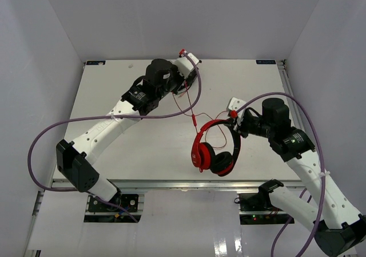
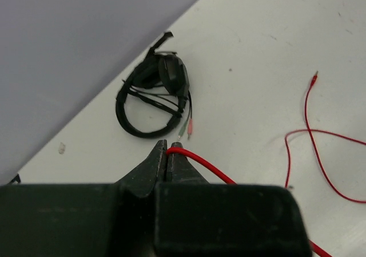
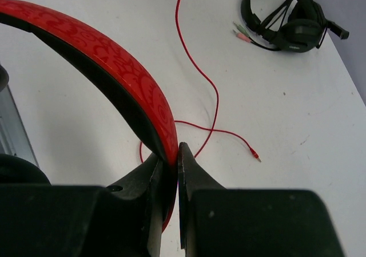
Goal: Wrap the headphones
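Note:
The red headphones (image 1: pixel 213 154) hang by their headband (image 3: pixel 114 62), which is pinched in my shut right gripper (image 3: pixel 171 154) right of the table's middle (image 1: pixel 233 115). Their thin red cable (image 1: pixel 191 115) runs from them toward the back of the table. My left gripper (image 2: pixel 166 145) is shut on that cable (image 2: pixel 206 165) and held high near the back edge (image 1: pixel 183 53). The rest of the cable lies in loose loops on the table (image 3: pixel 200 74). Its plug (image 2: pixel 314 75) lies free on the surface (image 3: pixel 254 154).
All-black headphones (image 2: pixel 154 97) with their own cable and plugs lie by the back wall, just ahead of the left gripper (image 3: pixel 286 16). White walls close the table (image 1: pixel 114 148) at the back and both sides. Purple arm cables arc over the table.

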